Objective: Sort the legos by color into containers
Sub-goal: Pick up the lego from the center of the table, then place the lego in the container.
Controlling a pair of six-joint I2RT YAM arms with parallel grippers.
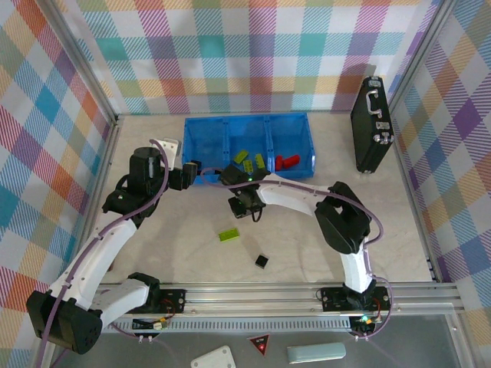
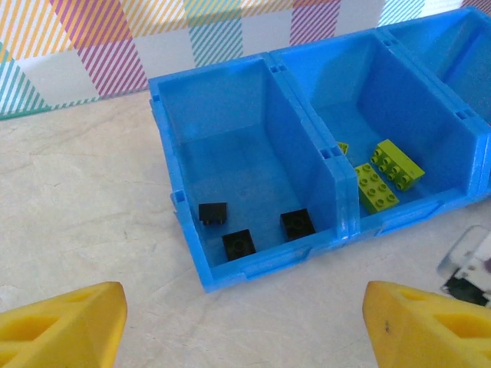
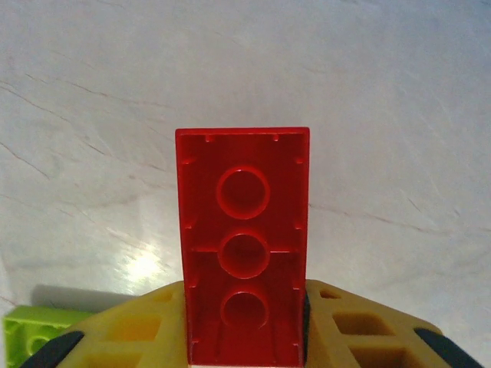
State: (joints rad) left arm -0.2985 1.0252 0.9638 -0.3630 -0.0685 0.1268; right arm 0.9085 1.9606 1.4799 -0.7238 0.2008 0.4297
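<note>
A red lego [image 3: 242, 245], hollow underside outward, between the yellow right fingers [image 3: 368, 337]

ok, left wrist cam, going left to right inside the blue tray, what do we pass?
In the left compartment: far black brick → near black brick → right black brick → divider → in the middle compartment: near green brick → far green brick.

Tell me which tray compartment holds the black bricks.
The left compartment: three black bricks lie in it; the middle one holds lime-green bricks.
</note>
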